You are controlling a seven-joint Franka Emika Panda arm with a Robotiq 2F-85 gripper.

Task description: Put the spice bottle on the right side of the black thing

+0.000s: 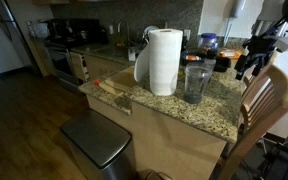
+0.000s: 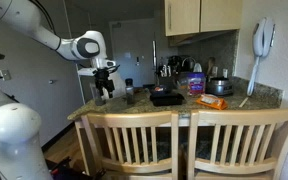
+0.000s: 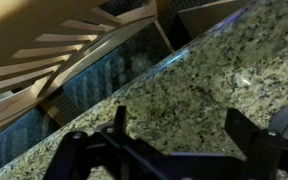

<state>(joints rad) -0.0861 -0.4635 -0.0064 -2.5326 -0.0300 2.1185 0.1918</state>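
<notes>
My gripper (image 3: 174,140) is open and empty, and only speckled granite countertop (image 3: 204,70) shows between its fingers. In both exterior views the gripper (image 2: 104,88) (image 1: 249,62) hangs over the counter's end by the wooden chairs. A small spice bottle (image 2: 129,92) stands upright on the counter just beside the gripper, apart from it; it also shows faintly in an exterior view (image 1: 222,63). The low black thing (image 2: 166,98) lies on the counter beyond the bottle, farther from the gripper.
A clear tumbler (image 1: 195,82) and a tall paper towel roll (image 1: 164,60) stand at the gripper's end of the counter. A purple package (image 2: 196,85) and a grey pot (image 2: 218,87) sit behind the black thing. Wooden chair backs (image 2: 134,140) (image 3: 74,50) line the counter edge.
</notes>
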